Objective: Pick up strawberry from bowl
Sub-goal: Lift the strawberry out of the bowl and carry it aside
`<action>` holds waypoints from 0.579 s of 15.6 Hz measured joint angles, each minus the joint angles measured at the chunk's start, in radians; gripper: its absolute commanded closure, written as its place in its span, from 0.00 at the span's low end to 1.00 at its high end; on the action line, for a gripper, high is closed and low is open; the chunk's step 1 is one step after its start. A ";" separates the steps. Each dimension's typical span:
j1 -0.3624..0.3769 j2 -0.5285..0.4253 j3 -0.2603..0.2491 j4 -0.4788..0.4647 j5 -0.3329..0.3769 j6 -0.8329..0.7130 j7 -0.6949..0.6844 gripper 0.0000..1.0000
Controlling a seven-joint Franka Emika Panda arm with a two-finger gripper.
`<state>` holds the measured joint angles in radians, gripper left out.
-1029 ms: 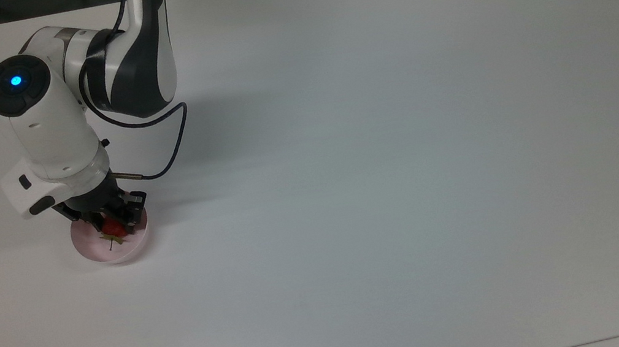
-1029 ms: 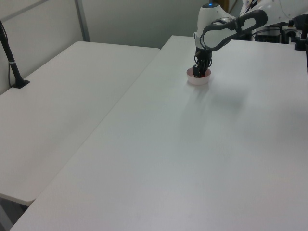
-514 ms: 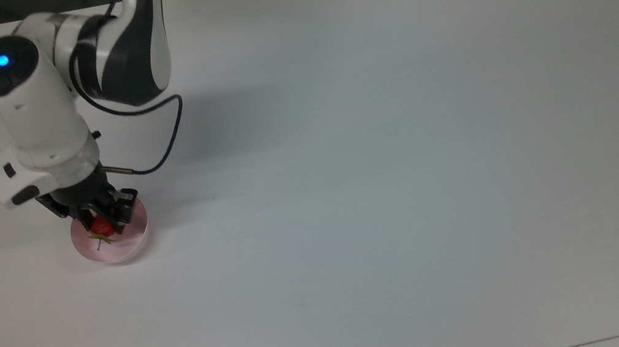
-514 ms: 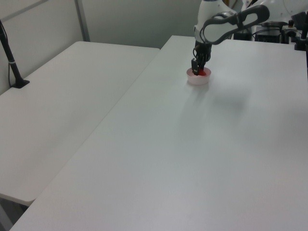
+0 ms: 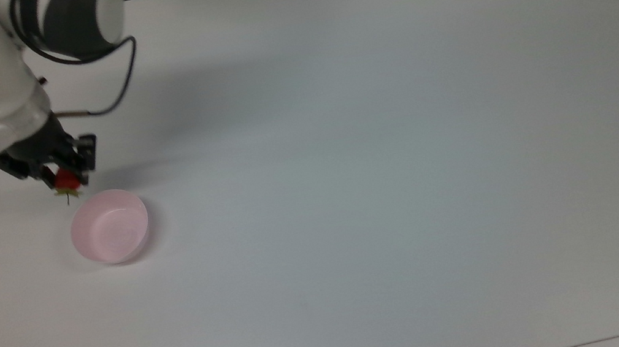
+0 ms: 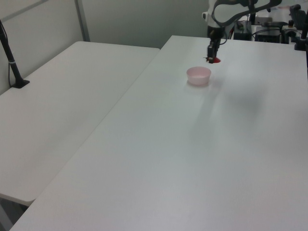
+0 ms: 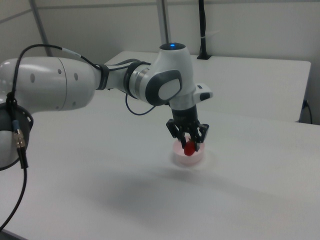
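My gripper (image 5: 64, 175) is shut on the red strawberry (image 5: 67, 182), whose green cap and stem stick out to the side. It hangs in the air above the table, up and to the left of the bowl in the top view. The pale pink bowl (image 5: 110, 226) stands on the white table with nothing inside it. In the left view the strawberry (image 6: 216, 60) hangs just beyond the bowl (image 6: 198, 75). Seen in the right view, the gripper (image 7: 189, 145) holds the strawberry (image 7: 189, 148) in front of the bowl (image 7: 188, 157).
The white table (image 5: 380, 187) stretches wide to the right of the bowl in the top view. A second white table (image 6: 62, 110) adjoins it on the left view's left, with a black post (image 6: 12, 57) on it. A black cable (image 5: 110, 93) loops off the wrist.
The gripper has risen out of the bowl with the strawberry held in it, moving up and left in the top view. The bowl has stayed in place.
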<state>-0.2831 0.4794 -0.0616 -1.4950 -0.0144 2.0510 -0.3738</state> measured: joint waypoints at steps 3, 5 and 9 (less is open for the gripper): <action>-0.063 -0.030 -0.001 -0.061 -0.002 -0.009 -0.198 0.71; -0.109 -0.028 -0.001 -0.082 -0.014 -0.002 -0.269 0.71; -0.180 0.010 -0.001 -0.112 -0.031 0.116 -0.313 0.62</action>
<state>-0.4630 0.4892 -0.0621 -1.6072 -0.0451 2.1672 -0.6869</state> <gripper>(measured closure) 0.551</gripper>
